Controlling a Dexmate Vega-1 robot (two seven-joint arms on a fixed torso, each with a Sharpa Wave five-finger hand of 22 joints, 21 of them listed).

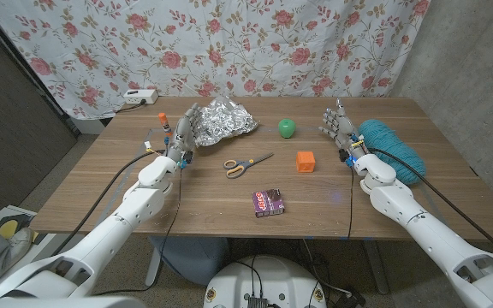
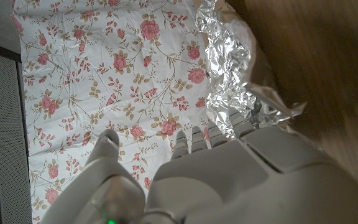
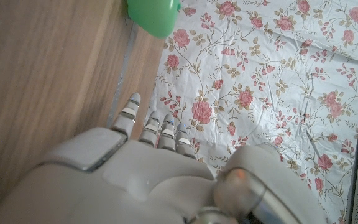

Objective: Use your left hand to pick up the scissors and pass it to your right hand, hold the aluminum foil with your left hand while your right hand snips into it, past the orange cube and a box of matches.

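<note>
Scissors (image 1: 246, 163) mid-surface, untouched, long axis running near-left to far-right, handles toward the nearer left hand (image 1: 183, 137), fingers apart and empty, like the right hand (image 1: 339, 125).

One pair of scissors (image 1: 247, 163), one crumpled foil sheet (image 1: 223, 118), one orange cube (image 1: 305, 160), one matchbox (image 1: 268, 202), one green fruit (image 1: 288, 127) (apple-like), one teal yarn ball (image 1: 391, 150).

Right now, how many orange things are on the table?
3. The orange cube sits right of centre; the scissors, with orange handles, lie at the middle; a small orange-topped item stands at the far left, by the left hand. Others may be hidden behind the foil.
</note>
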